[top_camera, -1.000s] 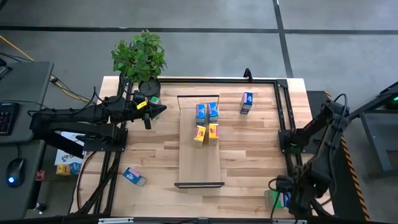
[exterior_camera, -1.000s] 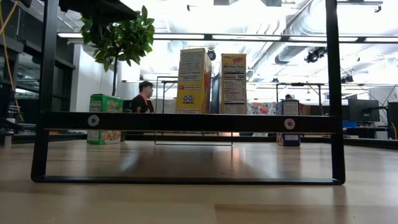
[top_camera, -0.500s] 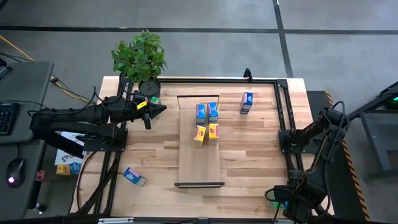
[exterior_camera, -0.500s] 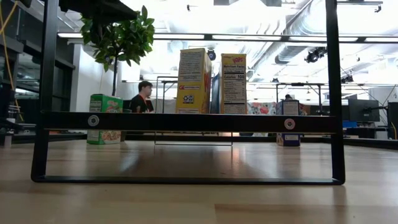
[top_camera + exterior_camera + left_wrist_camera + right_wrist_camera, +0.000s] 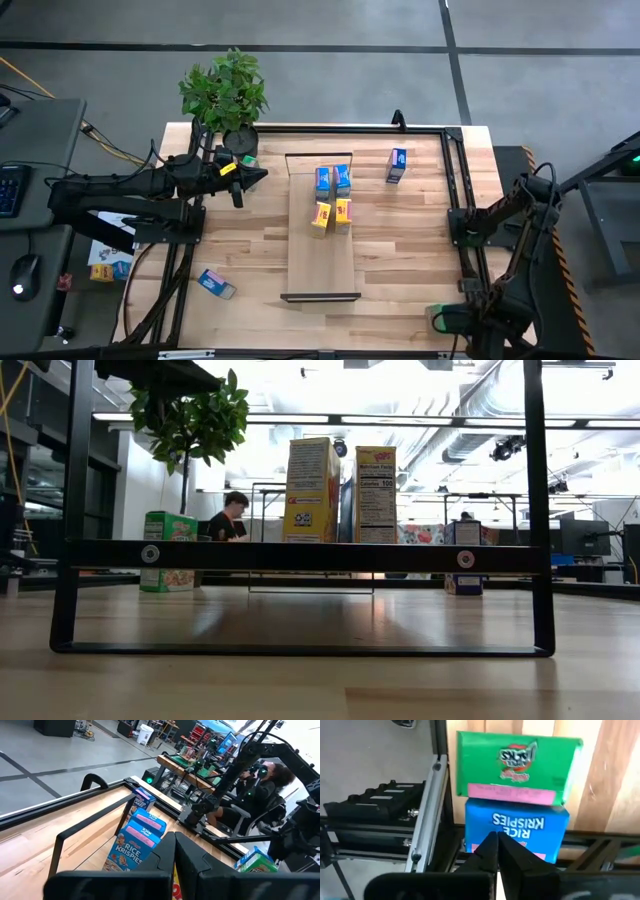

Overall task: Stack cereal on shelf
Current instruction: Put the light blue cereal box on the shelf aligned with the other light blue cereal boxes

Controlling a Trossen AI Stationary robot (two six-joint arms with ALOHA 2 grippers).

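From the high view I see the left gripper hovering over the plank counter near a potted green plant, fingers pressed together. Off its tip lies the long light-wood shelf with thin black end brackets, carrying four small cardboard cereal boxes, two blue and two yellow. A lone blue box stands beyond the shelf, and another blue box lies flat toward the counter's near left. The right gripper sits at the counter's near right corner beside a green box.

The low view alone shows heights: the yellow boxes stand upright above the shelf's black bracket, and a person sits in the room behind.

My left wrist view shows blue Rice Krispies boxes just ahead of the closed fingers.

My right wrist view shows closed fingers over a blue Rice Krispies box touching a green pink-striped box.
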